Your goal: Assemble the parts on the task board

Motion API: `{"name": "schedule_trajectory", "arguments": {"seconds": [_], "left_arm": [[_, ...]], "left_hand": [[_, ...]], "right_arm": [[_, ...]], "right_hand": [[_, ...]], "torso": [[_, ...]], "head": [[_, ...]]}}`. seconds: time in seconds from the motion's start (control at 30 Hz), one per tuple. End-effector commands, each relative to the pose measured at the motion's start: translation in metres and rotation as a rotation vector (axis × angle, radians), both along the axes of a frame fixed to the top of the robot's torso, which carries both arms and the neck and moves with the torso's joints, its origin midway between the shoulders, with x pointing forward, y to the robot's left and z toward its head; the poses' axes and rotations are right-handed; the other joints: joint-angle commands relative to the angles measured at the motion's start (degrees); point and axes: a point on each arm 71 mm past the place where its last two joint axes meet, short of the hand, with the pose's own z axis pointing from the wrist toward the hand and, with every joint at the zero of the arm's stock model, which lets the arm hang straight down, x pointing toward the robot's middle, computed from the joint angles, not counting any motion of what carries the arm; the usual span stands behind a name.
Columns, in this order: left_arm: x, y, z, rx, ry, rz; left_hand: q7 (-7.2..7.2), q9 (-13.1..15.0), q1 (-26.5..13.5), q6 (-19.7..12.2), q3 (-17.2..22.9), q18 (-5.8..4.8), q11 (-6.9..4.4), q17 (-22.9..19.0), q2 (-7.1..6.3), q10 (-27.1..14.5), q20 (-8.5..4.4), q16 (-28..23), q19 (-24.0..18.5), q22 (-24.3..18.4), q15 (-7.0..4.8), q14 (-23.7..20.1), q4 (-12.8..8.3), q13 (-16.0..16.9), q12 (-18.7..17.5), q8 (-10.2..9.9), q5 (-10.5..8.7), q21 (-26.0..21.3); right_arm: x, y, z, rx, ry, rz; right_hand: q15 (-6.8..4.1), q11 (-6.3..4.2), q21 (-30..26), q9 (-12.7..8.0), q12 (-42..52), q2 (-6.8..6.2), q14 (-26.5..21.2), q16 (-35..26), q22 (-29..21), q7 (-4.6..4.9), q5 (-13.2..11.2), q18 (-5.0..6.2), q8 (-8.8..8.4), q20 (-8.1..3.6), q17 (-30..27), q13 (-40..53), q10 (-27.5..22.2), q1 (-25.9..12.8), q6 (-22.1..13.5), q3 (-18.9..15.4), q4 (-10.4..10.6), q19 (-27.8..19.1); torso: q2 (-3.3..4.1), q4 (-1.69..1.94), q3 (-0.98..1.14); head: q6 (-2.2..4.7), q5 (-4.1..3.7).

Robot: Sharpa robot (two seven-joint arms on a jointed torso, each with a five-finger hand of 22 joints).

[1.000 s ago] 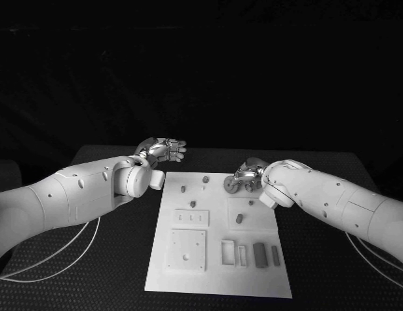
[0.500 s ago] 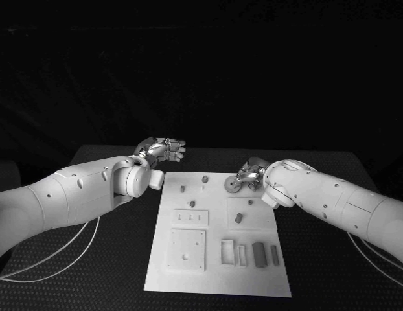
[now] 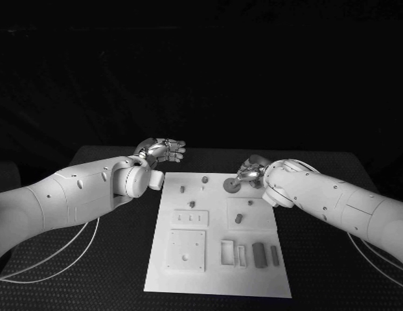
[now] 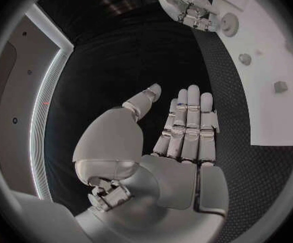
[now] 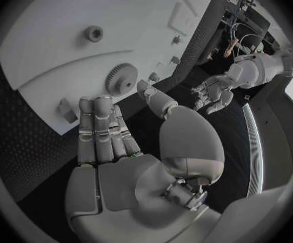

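Right hand (image 5: 109,146) sits at the far right corner of the task board (image 3: 216,275), its fingers laid out straight and side by side with the thumb apart, and nothing in its grip. Just past its fingertips a toothed gear (image 5: 121,80) lies flat on the board; from the head view the same gear (image 3: 231,185) appears right beside the hand (image 3: 250,170), close enough that I can't say whether they touch. A small square block (image 5: 66,110) stands at the board's edge next to the fingers, and a round bushing-like part (image 5: 93,34) sits further in.

Off the board's far left corner the left hand (image 4: 180,140) hovers over the black table (image 3: 89,259), fingers likewise extended and holding nothing.

Nearer the robot, the board carries several small pegs (image 3: 193,204), two recessed plates and a row of upright slot pieces (image 3: 258,254).

That gear looks like light, rigid plastic, thick-rimmed and standing proud of the board, so it shouldn't be awkward to lift straight up. My guess is the teeth give good purchase: pinch it across the rim with thumb and a finger, rather than pressing on its smooth face, where it could skate across the board.
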Motion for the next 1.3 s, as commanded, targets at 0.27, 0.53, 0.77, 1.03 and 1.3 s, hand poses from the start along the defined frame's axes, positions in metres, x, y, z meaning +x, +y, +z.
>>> {"name": "schedule_trajectory", "arguments": {"seconds": [0.27,0.53,0.77,1.03,1.3], "left_arm": [[0.0,-0.002,0.001,-0.009,-0.006,-0.018],[0.0,-0.002,0.001,-0.009,-0.006,-0.018],[-0.001,-0.002,0.001,-0.008,-0.007,-0.017],[-0.002,0.0,0.002,-0.008,-0.007,-0.016],[-0.002,0.0,0.002,-0.009,-0.006,-0.019]], "left_hand": [[-0.02,0.0,-0.5,-0.4,0.0,0.92,0.2,0.1,0.12,-0.3,0.16,-0.3,-0.4,1.1,0.08,-0.3,-0.3,0.1,-0.3,-0.3,-0.36,0.3],[-0.02,0.0,-0.5,-0.4,0.0,0.92,0.2,0.1,0.14,-0.3,0.16,-0.3,-0.4,1.1,0.08,-0.3,-0.3,0.1,-0.3,-0.3,-0.35,0.3],[-0.04,0.0,-0.5,-0.4,0.1,0.93,0.19,0.1,0.16,-0.3,0.16,-0.3,-0.5,1.1,0.07,-0.3,-0.3,0.1,-0.3,-0.3,-0.35,0.3],[-0.04,0.0,-0.5,-0.3,0.1,0.93,0.2,0.1,0.18,-0.3,0.15,-0.3,-0.5,1.1,0.07,-0.2,-0.4,0.1,-0.3,-0.2,-0.34,0.3],[-0.03,0.0,-0.5,-0.3,0.1,0.94,0.2,0.2,0.17,-0.3,0.15,-0.3,-0.5,1.1,0.07,-0.2,-0.4,0.1,-0.3,-0.2,-0.35,0.3]], "right_arm": [[-0.001,0.003,0.009,-0.034,-0.145,0.072],[-0.008,0.014,0.013,-0.103,-0.224,0.249],[-0.013,0.024,0.013,-0.273,-0.346,0.39],[-0.013,0.021,0.012,-0.385,-0.417,0.413],[-0.012,0.017,0.008,-0.366,-0.363,0.407]], "right_hand": [[0.27,0.1,0.4,1.0,2.7,-2.57,-1.7,2.4,0.7,-0.54,0.5,2.08,0.86,0.24,0.3,0.7,-2.1,1.3,-1.7,-0.5,1.0,-0.8],[-0.76,-0.95,2.3,2.3,8.2,-0.74,0.3,4.8,0.8,-0.52,1.3,2.08,3.66,-0.83,-0.1,2.1,1.4,2.9,1.5,-2.1,-0.6,1.1],[-1.81,-2.04,2.9,2.7,11.4,-1.13,1.2,5.2,0.7,-1.37,1.5,2.08,5.12,-1.48,-1.0,2.7,3.8,4.3,4.2,-3.5,-0.7,1.5],[-3.65,-3.73,2.6,1.9,21.8,-3.21,0.7,4.9,0.2,-1.78,0.4,2.08,4.38,-1.16,-2.2,8.0,8.0,5.2,3.6,-5.1,-0.5,1.0],[-6.7,-7.14,5.7,1.1,66.7,-3.06,-0.4,11.8,0.9,-2.83,0.4,2.08,4.05,-1.91,1.0,38.0,-5.3,4.8,2.2,-4.3,-0.5,1.6]], "torso": [[0.0,-0.01,0.03],[0.08,-0.06,0.03],[0.03,-0.02,0.02],[0.07,0.0,-0.04],[0.15,0.2,0.01]], "head": [[0.11,0.04],[0.09,0.07],[0.2,-0.13],[0.14,-0.39],[-0.16,-0.36]]}}
